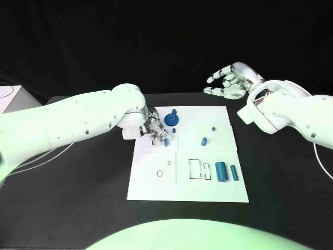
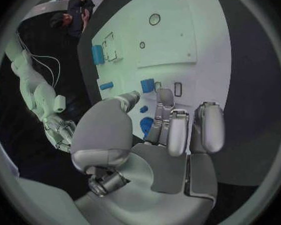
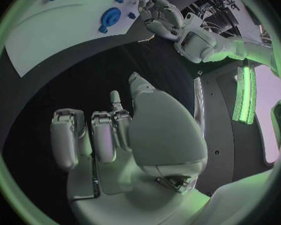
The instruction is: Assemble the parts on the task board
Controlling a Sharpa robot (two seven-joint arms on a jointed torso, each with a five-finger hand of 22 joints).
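The white task board (image 1: 189,156) lies in the middle of the black table. My left hand (image 1: 155,130) hovers over the board's far left part and reaches toward a small blue part (image 1: 166,141) (image 2: 147,85), thumb and fingertip still apart. A blue gear (image 1: 173,120) (image 3: 110,17) sits just beside that hand. Two small blue pieces (image 1: 212,128) (image 1: 204,140) lie to the right of it. Two blue cylinders (image 1: 220,171) (image 1: 234,172) lie by the rectangular slots (image 1: 195,170). My right hand (image 1: 228,82) (image 3: 115,135) hangs beyond the board's far right corner, fingers apart, holding nothing.
Round holes (image 1: 161,173) mark the board's near left part. A white box (image 1: 1,99) stands at the table's far left, with cables trailing off it.
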